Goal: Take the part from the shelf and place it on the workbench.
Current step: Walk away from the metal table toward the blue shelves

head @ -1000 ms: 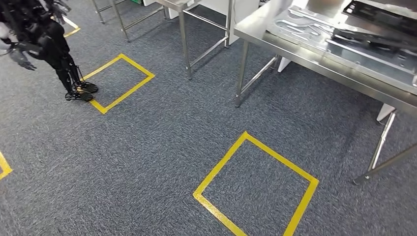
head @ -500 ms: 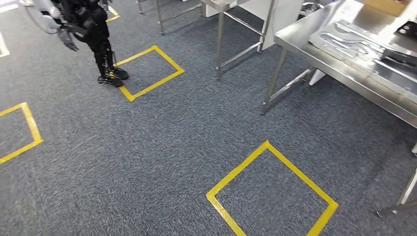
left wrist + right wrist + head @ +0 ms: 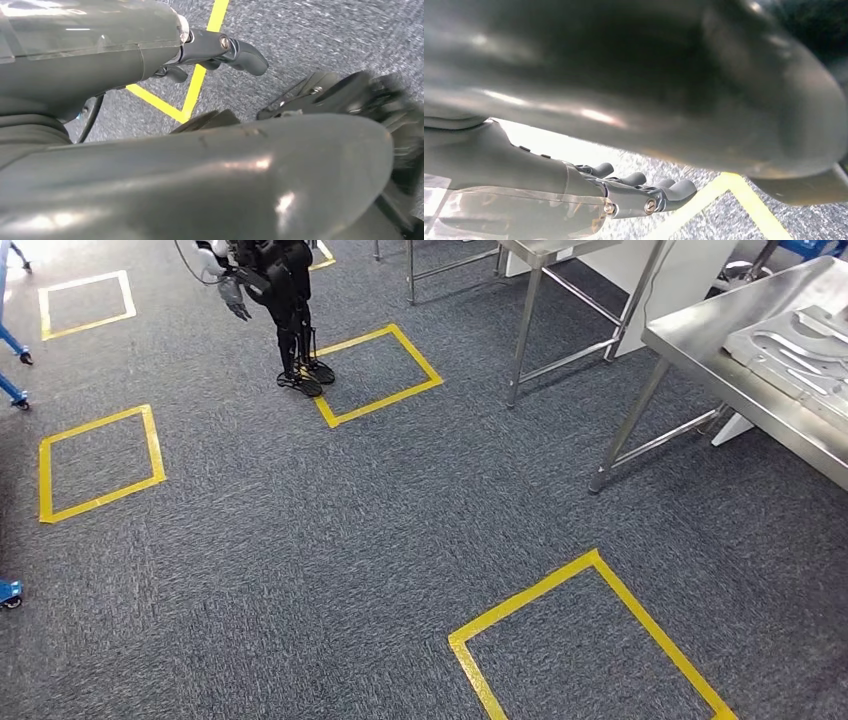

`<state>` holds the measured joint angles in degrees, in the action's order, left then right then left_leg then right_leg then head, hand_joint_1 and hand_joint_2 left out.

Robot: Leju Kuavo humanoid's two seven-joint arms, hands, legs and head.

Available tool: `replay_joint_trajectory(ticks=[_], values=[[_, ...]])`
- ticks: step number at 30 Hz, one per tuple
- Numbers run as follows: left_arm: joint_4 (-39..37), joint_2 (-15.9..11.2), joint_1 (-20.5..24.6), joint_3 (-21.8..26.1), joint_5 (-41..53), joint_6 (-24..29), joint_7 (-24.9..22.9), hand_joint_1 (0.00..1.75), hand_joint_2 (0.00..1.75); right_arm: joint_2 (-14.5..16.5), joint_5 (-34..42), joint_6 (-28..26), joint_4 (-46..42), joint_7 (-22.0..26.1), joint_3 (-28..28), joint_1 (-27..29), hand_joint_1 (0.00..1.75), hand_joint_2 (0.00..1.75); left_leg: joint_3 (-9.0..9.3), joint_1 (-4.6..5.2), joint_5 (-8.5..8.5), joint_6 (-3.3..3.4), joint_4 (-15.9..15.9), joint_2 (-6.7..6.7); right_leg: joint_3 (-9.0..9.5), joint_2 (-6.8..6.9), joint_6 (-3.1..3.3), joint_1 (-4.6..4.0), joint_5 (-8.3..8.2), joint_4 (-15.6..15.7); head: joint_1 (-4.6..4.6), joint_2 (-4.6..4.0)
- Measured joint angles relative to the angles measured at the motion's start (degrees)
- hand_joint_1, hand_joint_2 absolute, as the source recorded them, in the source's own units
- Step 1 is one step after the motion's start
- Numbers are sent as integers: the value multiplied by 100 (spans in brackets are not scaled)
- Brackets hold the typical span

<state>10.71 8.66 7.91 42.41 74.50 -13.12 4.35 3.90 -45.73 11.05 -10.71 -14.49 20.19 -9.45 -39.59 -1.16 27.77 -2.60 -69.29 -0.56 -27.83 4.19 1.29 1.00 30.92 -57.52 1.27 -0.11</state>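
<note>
— Where it lies on the steel counter (image 3: 700,350), what does the part (image 3: 790,348) look like?
— Flat grey metal, raised curved ribs.
— And the hands?
— Left hand (image 3: 220,50) and right hand (image 3: 644,192): fingers loosely curled, holding nothing, above carpet (image 3: 300,540).

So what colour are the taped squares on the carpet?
Yellow tape squares on blue-grey carpet; clearest in the head view.
</note>
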Motion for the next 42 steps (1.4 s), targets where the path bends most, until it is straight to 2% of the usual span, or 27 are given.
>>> replay_joint_trajectory(ticks=[1,3,4,6,7,8,10,12,13,14,15,17,19,21,23,25,27,28,29,30,32,34,36,37,39,41,42], values=[[0,-9,-2,1,-11,5,1,0,0,4,-20,9,0,-14,6,-3,0,0,210,12,-150,5,378,-152,32,64,-28,-16,30,-1,0,0],[0,-22,14,7,-35,12,6,0,0,13,-68,33,0,-51,26,-12,0,0,470,53,-262,91,878,-396,79,178,-96,-61,86,-7,-1,0],[0,-31,15,13,-44,14,8,0,0,19,-94,50,0,-71,38,-27,0,0,509,76,-243,143,975,-449,99,244,-131,-90,108,-2,-2,0],[0,-55,-11,35,-47,15,4,0,0,31,-137,75,-1,-91,55,-67,0,0,495,70,-236,240,1002,-325,140,350,-184,-98,147,6,-1,0],[0,-69,-30,46,-45,16,-1,0,0,37,-154,83,-1,-94,60,-83,0,0,500,65,-241,272,1019,-251,145,292,-212,-88,199,-38,-1,0],[0,-79,-38,55,-39,19,-5,0,0,42,-167,86,-2,-94,67,-91,0,0,507,58,-251,307,1036,-181,88,150,-233,-71,305,-190,-1,0],[0,-90,-34,58,-19,23,-9,0,0,48,-182,91,-2,-89,82,-105,0,0,510,60,-261,363,1051,-34,-218,-220,-250,-58,636,-836,-2,0],[0,-93,-35,58,1,25,-9,0,0,57,-188,98,-2,-83,92,-139,0,0,515,76,-259,394,1051,131,-579,-367,-231,-77,840,-1518,-2,0],[0,-95,-45,58,8,26,-10,0,0,64,-192,101,-2,-85,94,-154,0,0,526,86,-258,398,1050,221,-648,-384,-214,-85,777,-1613,-2,0],[0,-97,-56,58,8,26,-10,0,0,72,-200,103,-2,-93,95,-163,0,0,540,96,-257,399,1049,316,-623,-402,-188,-89,598,-1489,-2,0],[0,-99,-64,58,8,27,-10,0,0,79,-211,108,-2,-106,98,-163,0,0,555,107,-258,397,1049,410,-517,-451,-154,-92,341,-1172,-2,0],[-1,-100,-76,60,7,28,-8,0,0,84,-231,122,2,-131,102,-156,0,0,557,113,-269,379,1047,566,-291,-719,-66,-92,-38,-501,-2,0],[-2,-103,-81,61,7,27,-3,0,0,95,-239,137,7,-151,103,-153,0,0,502,94,-305,322,1046,678,-202,-912,-16,-102,-98,-177,-2,0],[-2,-112,-106,61,14,27,2,0,0,123,-242,148,5,-160,103,-164,0,0,456,80,-350,244,1074,781,-177,-840,11,-100,-103,-70,-2,0],[-2,-131,-145,61,30,27,3,0,0,158,-242,155,4,-162,103,-168,0,0,401,96,-291,192,979,609,-117,-701,60,-70,-156,31,-2,0],[-2,-143,-143,61,52,28,3,0,0,175,-242,157,4,-163,103,-154,0,0,161,91,-14,148,470,271,-64,-523,96,-59,-181,104,-1,0],[-2,-143,-129,61,68,29,2,0,0,175,-245,157,6,-162,103,-139,0,0,-198,49,296,88,-261,131,-55,-340,107,-65,-167,106,0,0],[-2,-145,-134,61,71,29,1,0,0,175,-249,156,7,-162,103,-134,0,0,-296,25,335,58,-467,108,-48,-252,104,-65,-155,105,0,0],[-2,-151,-144,61,72,29,-1,0,0,177,-255,155,8,-162,104,-128,0,0,-277,4,262,32,-451,87,-34,-167,92,-62,-140,103,0,0],[-2,-162,-154,61,73,29,-2,0,0,183,-261,153,9,-162,107,-122,0,0,-139,-13,98,14,-207,52,-12,-91,73,-55,-121,100,0,0],[-2,-184,-156,61,72,28,3,0,0,193,-276,150,9,-165,119,-113,0,0,311,-6,-246,11,600,-137,39,48,14,-56,-61,83,0,0],[-2,-194,-147,61,64,28,20,0,0,196,-290,151,9,-175,133,-107,0,0,551,29,-340,94,1056,-274,71,153,-53,-81,-5,65,-1,0],[-2,-200,-167,62,47,28,36,0,0,197,-303,152,9,-185,140,-108,0,0,554,55,-310,200,1102,-206,98,241,-115,-93,22,71,-1,0],[-2,-206,-185,65,35,29,41,0,0,200,-311,151,8,-190,141,-115,0,0,560,54,-311,237,1119,-151,118,243,-149,-79,45,70,-1,0],[-2,-219,-203,76,13,33,58,0,0,205,-323,146,5,-197,143,-119,0,0,580,44,-330,305,1167,-42,56,26,-205,-46,201,-127,-2,0],[-2,-227,-191,90,4,38,74,0,0,207,-329,142,4,-194,144,-119,0,0,582,44,-342,349,1188,64,-253,-287,-219,-36,533,-766,-2,0],[-2,-229,-187,95,3,42,79,0,0,207,-329,140,4,-189,144,-128,0,0,580,51,-343,363,1186,126,-451,-362,-214,-45,686,-1162,-2,0]])
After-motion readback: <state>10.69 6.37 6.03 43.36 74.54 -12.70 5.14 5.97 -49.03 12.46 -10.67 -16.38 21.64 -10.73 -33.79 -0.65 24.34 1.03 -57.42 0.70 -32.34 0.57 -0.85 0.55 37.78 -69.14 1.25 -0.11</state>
